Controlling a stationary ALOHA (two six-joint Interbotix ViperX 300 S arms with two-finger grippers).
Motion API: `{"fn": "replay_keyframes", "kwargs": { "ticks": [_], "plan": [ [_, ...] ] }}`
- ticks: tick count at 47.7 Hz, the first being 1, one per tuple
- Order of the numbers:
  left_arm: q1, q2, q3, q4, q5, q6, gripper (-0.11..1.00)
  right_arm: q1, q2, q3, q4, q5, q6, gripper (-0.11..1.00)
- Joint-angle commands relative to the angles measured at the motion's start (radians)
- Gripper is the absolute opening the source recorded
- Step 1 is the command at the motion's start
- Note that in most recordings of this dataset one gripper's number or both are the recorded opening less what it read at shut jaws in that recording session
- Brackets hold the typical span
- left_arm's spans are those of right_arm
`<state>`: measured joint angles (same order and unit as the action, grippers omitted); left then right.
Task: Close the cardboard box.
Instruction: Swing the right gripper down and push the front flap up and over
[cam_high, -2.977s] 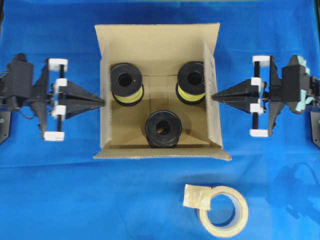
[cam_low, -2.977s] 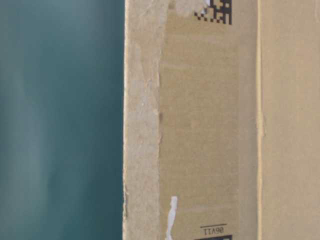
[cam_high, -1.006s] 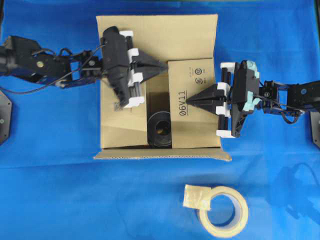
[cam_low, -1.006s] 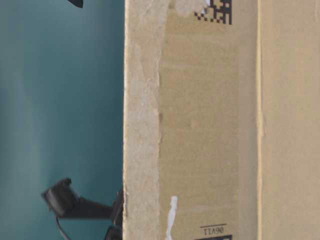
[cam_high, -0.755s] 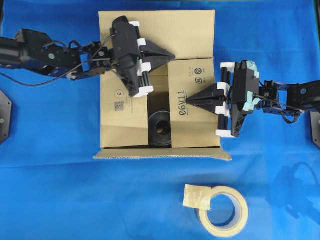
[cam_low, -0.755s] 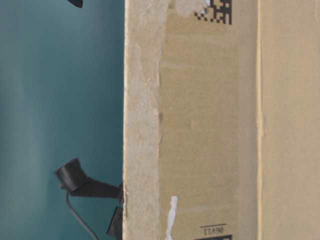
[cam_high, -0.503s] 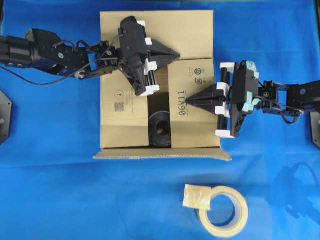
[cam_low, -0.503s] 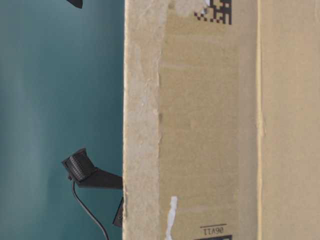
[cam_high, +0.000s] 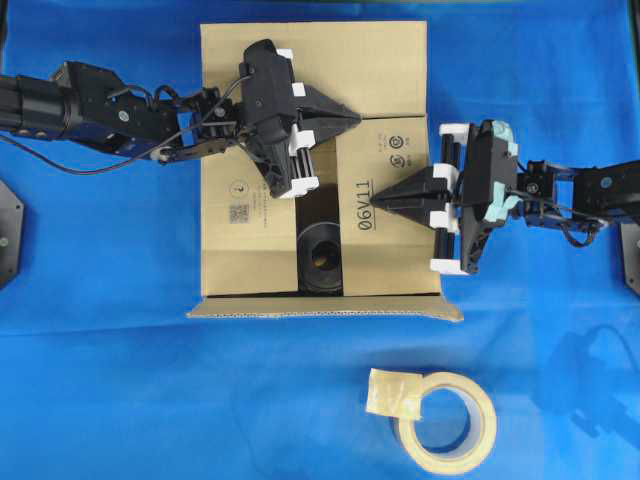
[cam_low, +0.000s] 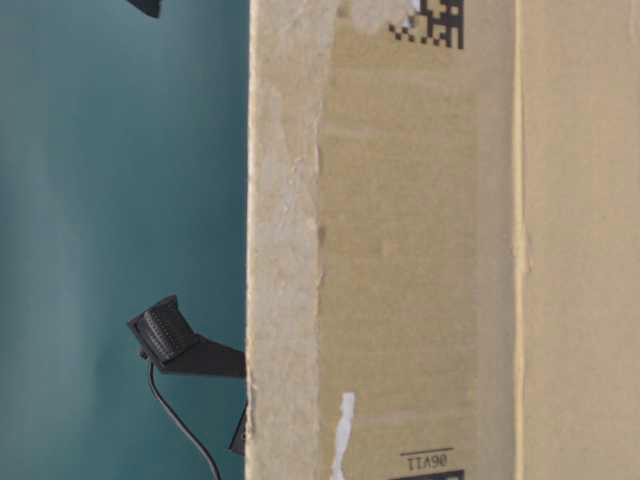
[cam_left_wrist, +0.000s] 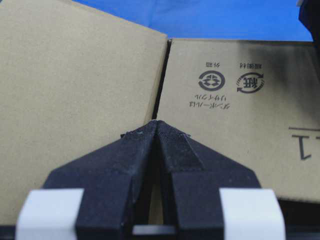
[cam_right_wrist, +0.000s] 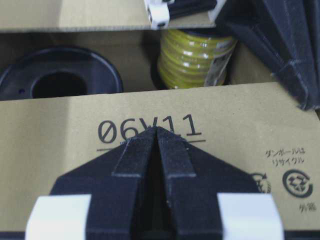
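Half shut: the cardboard box (cam_high: 315, 170) lies under both arms, its two side flaps folded in. The right gripper (cam_high: 375, 198), jaws together, pins one flap; the left gripper (cam_high: 355, 117), also pinched together, rests at the flap seam. Both long flaps remain open.

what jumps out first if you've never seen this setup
A large brown cardboard box sits mid-frame on a blue cloth, its two side flaps folded in with a gap showing a black spool. The black left gripper and right gripper, both shut, press on the flaps. A beige tape roll lies in front of the box.
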<state>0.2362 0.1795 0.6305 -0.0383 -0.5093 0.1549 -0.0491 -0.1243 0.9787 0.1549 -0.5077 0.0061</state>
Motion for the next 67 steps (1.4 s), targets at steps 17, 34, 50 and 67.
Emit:
{"fn": "replay_keyframes", "kwargs": {
  "ticks": [17,34,50,67],
  "plan": [
    [0.012,-0.017,0.006,0.003,-0.003,0.0,0.0,0.067,-0.287,-0.017,0.003,0.133,0.0,0.0],
    [0.017,-0.017,0.005,0.003,0.011,0.0,0.0,0.318,-0.449,0.017,-0.014,0.137,-0.015,0.0],
    [0.017,-0.015,0.005,0.003,0.011,-0.005,0.0,0.428,-0.327,0.029,-0.029,0.117,-0.02,0.0],
    [0.017,-0.017,0.008,0.003,0.017,-0.011,0.0,0.428,-0.245,0.037,-0.029,0.089,-0.02,0.0]
  ]
}}
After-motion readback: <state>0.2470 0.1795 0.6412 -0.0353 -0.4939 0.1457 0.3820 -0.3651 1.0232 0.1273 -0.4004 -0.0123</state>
